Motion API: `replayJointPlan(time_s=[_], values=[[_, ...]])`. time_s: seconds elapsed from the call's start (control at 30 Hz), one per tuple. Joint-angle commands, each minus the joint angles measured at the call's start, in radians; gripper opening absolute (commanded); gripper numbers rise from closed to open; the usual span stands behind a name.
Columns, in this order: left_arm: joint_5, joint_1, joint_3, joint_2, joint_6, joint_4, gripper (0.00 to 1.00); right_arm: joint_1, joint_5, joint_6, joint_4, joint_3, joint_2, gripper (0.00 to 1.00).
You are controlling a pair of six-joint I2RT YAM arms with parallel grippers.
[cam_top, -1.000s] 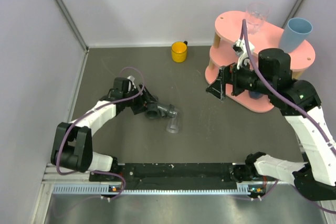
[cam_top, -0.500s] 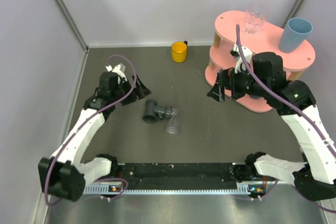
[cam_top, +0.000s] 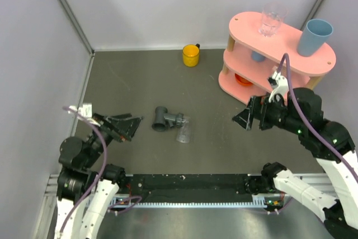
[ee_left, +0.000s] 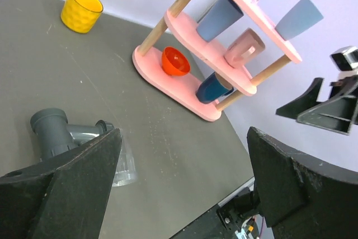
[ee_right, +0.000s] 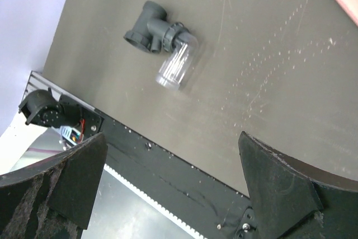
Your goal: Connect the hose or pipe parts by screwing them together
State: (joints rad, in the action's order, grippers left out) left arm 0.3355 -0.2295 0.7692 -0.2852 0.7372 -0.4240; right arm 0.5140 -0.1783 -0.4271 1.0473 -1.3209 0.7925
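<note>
Left hand (cam_top: 133, 128) and right hand (cam_top: 241, 120) are both spread wide, gripping nothing. Meanwhile the grey T fitting (cam_top: 163, 119) lies on the tabletop (cam_top: 212, 138) between them, nearer the left one, with the clear tube piece (cam_top: 184, 131) touching its collar end.

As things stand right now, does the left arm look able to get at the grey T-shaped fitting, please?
Probably yes. The left gripper is open and points level, high above the grey T-shaped fitting, which lies well below it and off to its side on the table; nothing stands between them.
</note>
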Motion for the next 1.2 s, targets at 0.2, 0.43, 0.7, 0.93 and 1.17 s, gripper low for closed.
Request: replayJointPlan(time_s=[0.2,0.43,0.7,0.93,1.17], values=[[-0.05,0.002,0.099,0.087,-0.016,-0.298,0.99,-0.008,-0.026,-0.102,-0.09,0.189,-0.174,0.99],[-0.09,0.002,0.124,0.081,-0.05,-0.317,0.99,-0.008,-0.05,-0.127,-0.09,0.197,-0.202,0.99],[-0.099,0.001,0.14,0.081,-0.044,-0.346,0.99,-0.009,-0.07,-0.141,-0.093,0.195,-0.194,0.99],[-0.098,0.002,0.151,0.081,-0.048,-0.369,0.99,-0.008,-0.095,-0.137,-0.093,0.206,-0.203,0.99],[-0.11,0.002,0.162,0.069,-0.045,-0.361,0.99,-0.008,-0.115,-0.136,-0.095,0.187,-0.205,0.99]])
